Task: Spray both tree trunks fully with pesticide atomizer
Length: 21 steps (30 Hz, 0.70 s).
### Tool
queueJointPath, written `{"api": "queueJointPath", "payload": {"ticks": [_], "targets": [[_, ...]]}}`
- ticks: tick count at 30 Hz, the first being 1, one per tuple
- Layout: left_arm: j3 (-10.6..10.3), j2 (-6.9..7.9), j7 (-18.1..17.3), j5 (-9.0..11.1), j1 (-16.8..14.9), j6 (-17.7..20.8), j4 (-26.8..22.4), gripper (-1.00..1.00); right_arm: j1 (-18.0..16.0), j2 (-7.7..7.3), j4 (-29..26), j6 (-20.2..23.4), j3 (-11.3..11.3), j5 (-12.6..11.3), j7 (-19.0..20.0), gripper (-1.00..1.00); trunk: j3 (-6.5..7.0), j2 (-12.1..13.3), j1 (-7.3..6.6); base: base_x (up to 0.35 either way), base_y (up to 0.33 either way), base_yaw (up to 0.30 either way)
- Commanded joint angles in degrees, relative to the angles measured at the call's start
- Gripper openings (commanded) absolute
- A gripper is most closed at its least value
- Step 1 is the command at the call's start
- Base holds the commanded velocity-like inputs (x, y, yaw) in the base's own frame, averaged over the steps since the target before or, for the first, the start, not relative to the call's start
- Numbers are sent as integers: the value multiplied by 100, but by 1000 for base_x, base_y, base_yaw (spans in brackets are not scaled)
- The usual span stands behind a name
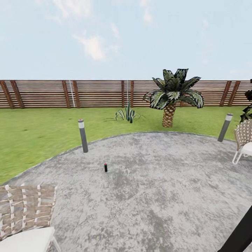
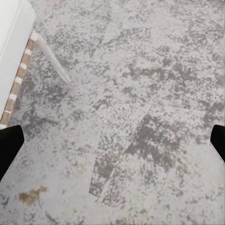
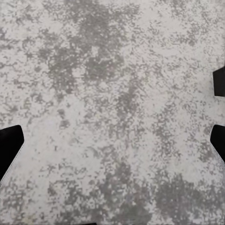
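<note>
Head view, near to far: woven chair [image 1: 26, 213] with a white seat cushion at lower left, a dark piece of the robot's arm [image 1: 241, 234] cutting the lower right corner. Grey mottled patio floor [image 1: 150, 196] fills the lower half. Spray bottle [image 1: 105, 167] stands upright on the floor left of centre, small and dark with a red spot on top, well apart from everything else. Behind it, a grey lamp post [image 1: 83, 135] at the patio edge on the left, a second post [image 1: 225, 127] at right, tilted. Another woven chair [image 1: 243, 140] at the right edge. Then lawn [image 1: 38, 136], a spiky low plant [image 1: 127, 114] at centre, a short palm [image 1: 173, 94] right of centre, a slatted wooden fence [image 1: 70, 93] across the back, sky above. Left gripper [image 2: 112, 140]: fingertips at both side edges of its wrist view, jaws spread wide, nothing between, floor and a white chair leg [image 2: 51, 58] below. Right gripper [image 3: 112, 140]: jaws likewise spread, empty, over bare floor.
</note>
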Motion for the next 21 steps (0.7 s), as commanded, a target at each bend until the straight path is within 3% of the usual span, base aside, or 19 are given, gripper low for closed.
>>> {"api": "queueJointPath", "payload": {"ticks": [1,21], "targets": [[16,-3,-16,47,-4,-25,3,100,-4,0,4,-16,4,2,-14,100,-6,-3,3,350,0,0],[16,-3,-16,47,-4,-25,3,100,-4,0,6,-17,4,2,-14,100,-6,-3,3,350,0,0]]}}
